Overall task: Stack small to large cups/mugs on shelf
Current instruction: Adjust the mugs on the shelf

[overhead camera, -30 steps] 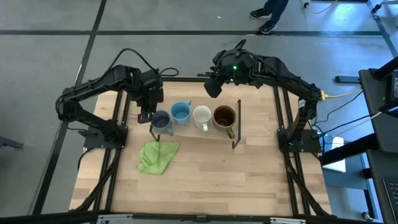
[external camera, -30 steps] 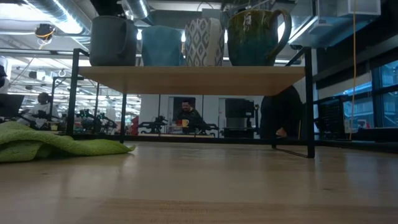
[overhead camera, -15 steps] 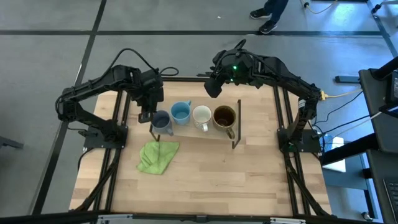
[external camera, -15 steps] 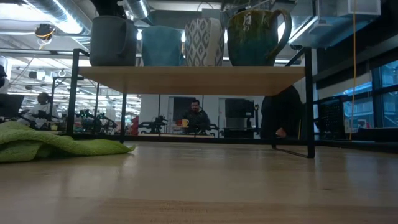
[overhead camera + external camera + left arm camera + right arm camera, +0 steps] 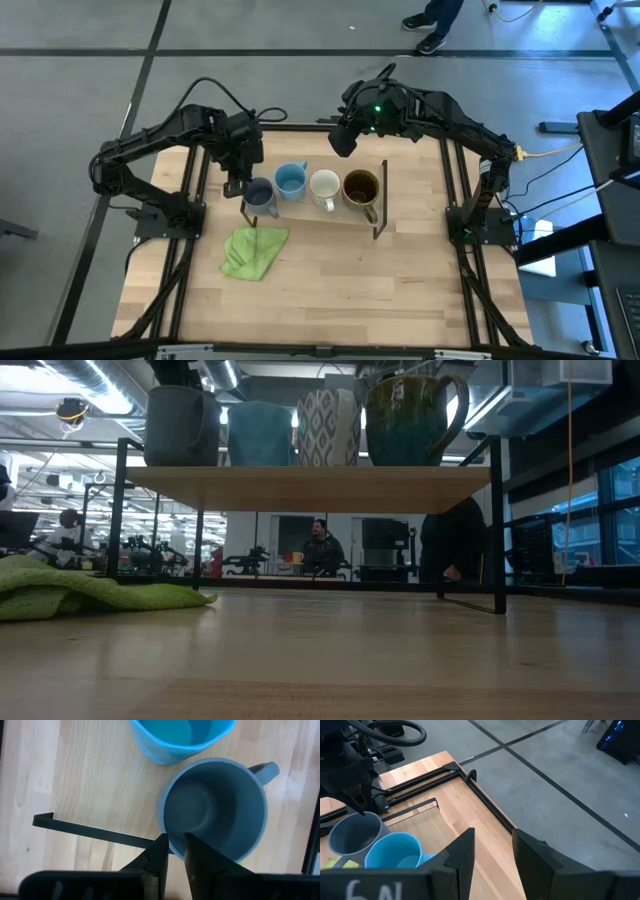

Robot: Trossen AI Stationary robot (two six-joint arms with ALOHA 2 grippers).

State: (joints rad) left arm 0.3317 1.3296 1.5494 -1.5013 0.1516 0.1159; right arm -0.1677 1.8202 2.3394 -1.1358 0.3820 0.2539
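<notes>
Four mugs stand in a row on the shelf (image 5: 300, 214): grey-blue (image 5: 259, 192), light blue (image 5: 290, 181), white (image 5: 324, 185) and the larger brown one (image 5: 361, 187). The low view shows them upright on the board (image 5: 300, 488). My left gripper (image 5: 175, 842) points down over the grey-blue mug (image 5: 215, 810) at the shelf's left end, slightly open, its fingers on either side of the rim. My right gripper (image 5: 492, 842) hangs open and empty above the shelf's far side (image 5: 343, 140). My left gripper comes from above with one finger inside the grey-blue mug and one outside, on either side of the rim's left part (image 5: 163, 822). Whether the fingers touch the rim, I cannot tell. The mug stands upright on the shelf with its handle (image 5: 265, 770) pointing away from the fingers.
A crumpled green cloth (image 5: 253, 251) lies on the tabletop near the shelf's left front leg. The shelf's black wire ends (image 5: 381, 200) rise beside the outer mugs. Bare tabletop stretches toward the near edge (image 5: 350, 290). People show in the room behind (image 5: 320, 545).
Neither arm nor any mug has visibly moved. A person in the room behind the table has shifted a little to the right in the low view.
</notes>
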